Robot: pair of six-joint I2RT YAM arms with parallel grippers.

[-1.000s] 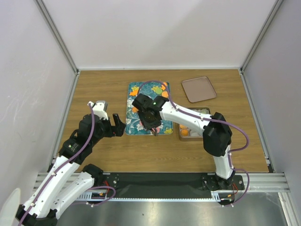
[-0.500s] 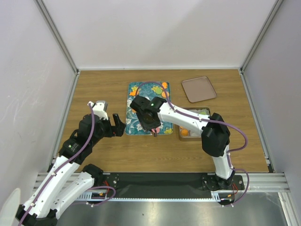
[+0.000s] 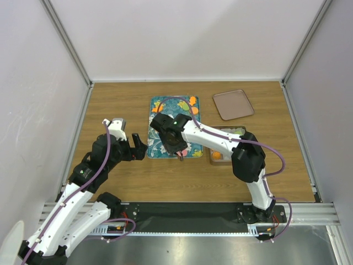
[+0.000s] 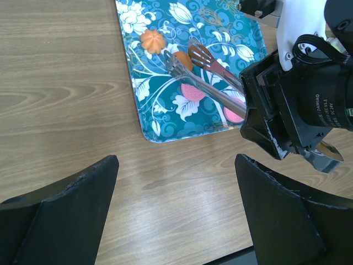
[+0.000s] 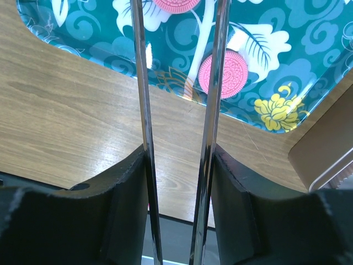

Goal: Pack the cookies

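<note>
The cookies lie on the teal flowered tray (image 4: 220, 33), among them an orange one (image 4: 153, 40), another orange one (image 4: 182, 59) and two pink ones (image 4: 192, 91) (image 4: 234, 115). My right gripper (image 5: 176, 165) is shut on metal tongs (image 5: 140, 83) and hovers over the tray's near edge (image 3: 177, 144). The tongs' tips (image 4: 199, 53) stand apart, one on each side of the second orange cookie. A pink cookie (image 5: 223, 74) lies just beside the right tong arm. My left gripper (image 4: 176, 187) is open and empty over bare wood left of the tray (image 3: 138, 148).
A square metal tin (image 3: 212, 161) with an orange cookie (image 3: 216, 155) in it stands right of the tray, mostly hidden by my right arm. Its brownish lid (image 3: 233, 104) lies at the back right. Grey walls enclose the table on three sides.
My right arm has shifted slightly left over the tray with the tongs. My left arm has not moved.
</note>
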